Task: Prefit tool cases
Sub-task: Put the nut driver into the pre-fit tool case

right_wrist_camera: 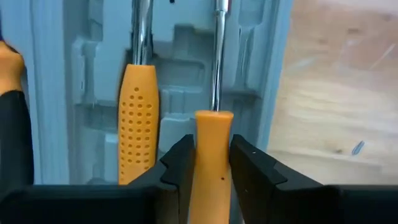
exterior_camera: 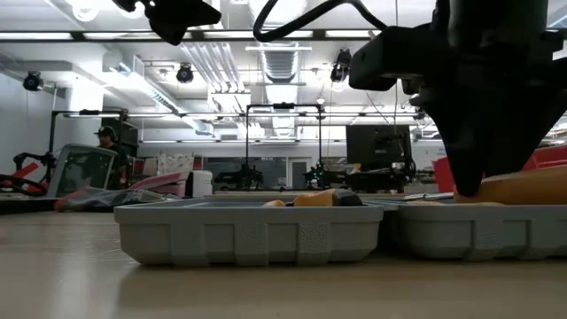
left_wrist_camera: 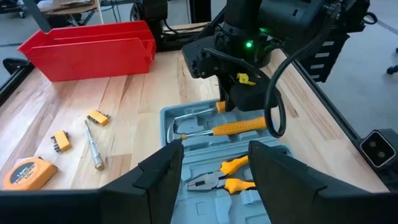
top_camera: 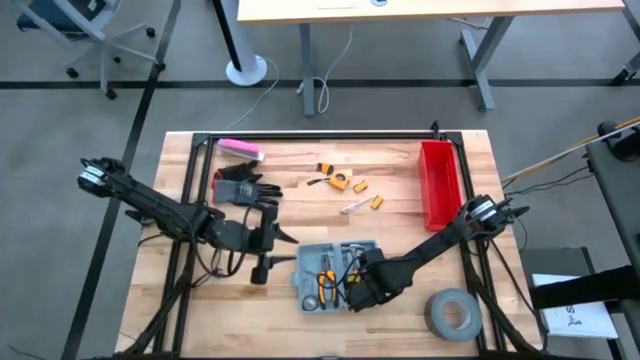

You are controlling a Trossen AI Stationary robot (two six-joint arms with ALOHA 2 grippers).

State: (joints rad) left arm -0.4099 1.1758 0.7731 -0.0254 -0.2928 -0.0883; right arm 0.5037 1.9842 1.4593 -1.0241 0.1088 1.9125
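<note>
From above, the tool case lies open near the front middle of the table, with several orange-handled tools already in its slots. A tape measure, small orange bit holders and a thin screwdriver lie loose on the wood between the case and the red bin, so the filling looks only partly done. The right gripper is down over the case's right part; the left gripper waits just left of the case.

From table height, the case shows as two shallow grey trays side by side, the right arm dipping into the right one.

The left wrist camera shows the left gripper with its jaws spread and nothing between them, above pliers and a hammer in the case.

The right wrist camera shows the right gripper pinching an orange screwdriver handle, lined up over its slot beside another seated handle; I judge it is being pressed in or about to be let go.
</note>
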